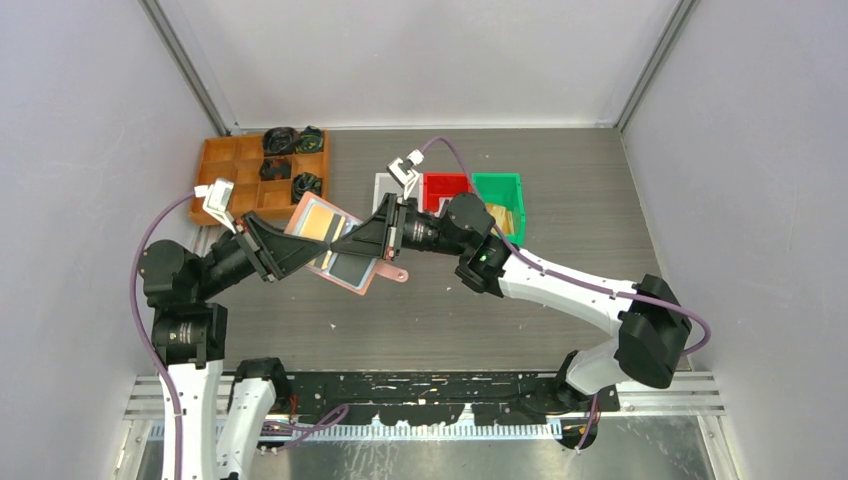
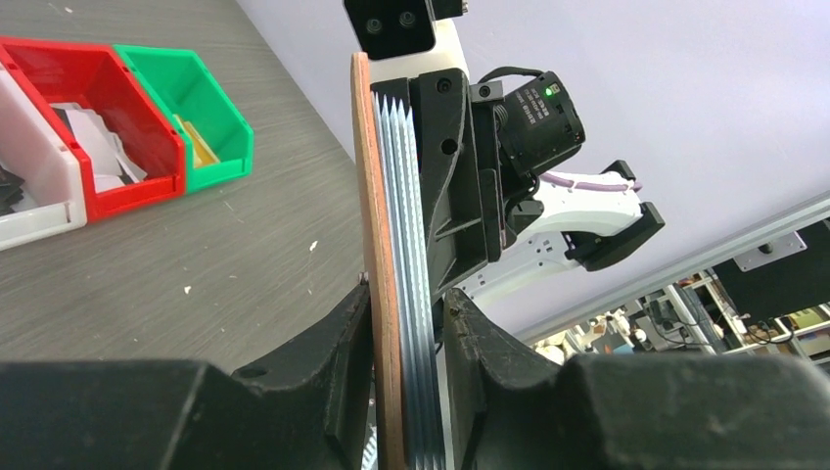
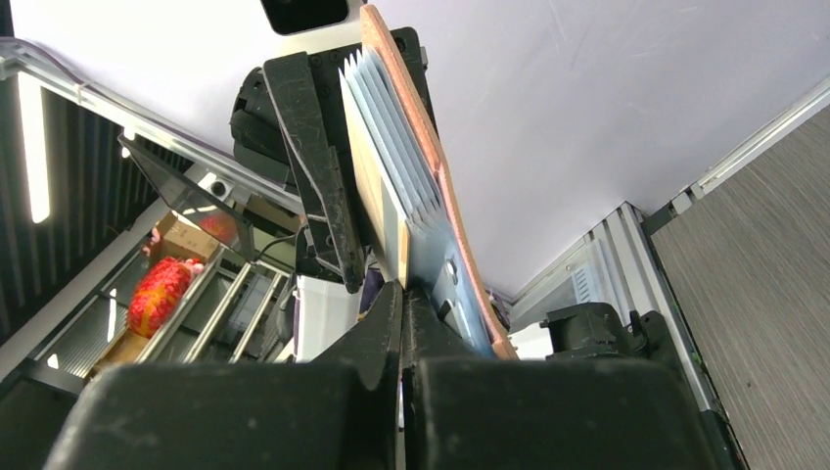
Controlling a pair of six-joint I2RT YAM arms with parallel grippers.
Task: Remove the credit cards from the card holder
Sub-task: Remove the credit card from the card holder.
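Holder: the salmon-pink leather card holder, with fanned pale-blue pockets, hangs above the grey wood-grain table between both arms.
Left gripper: clamped across the holder's edge.
Right gripper: pinched together, apparently on a tan card.
Progress: cards still pocketed, so extraction looks barely begun.

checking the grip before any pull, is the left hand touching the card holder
Touching. The left wrist view shows the left hand closed on the card holder, a finger pressed against each face.
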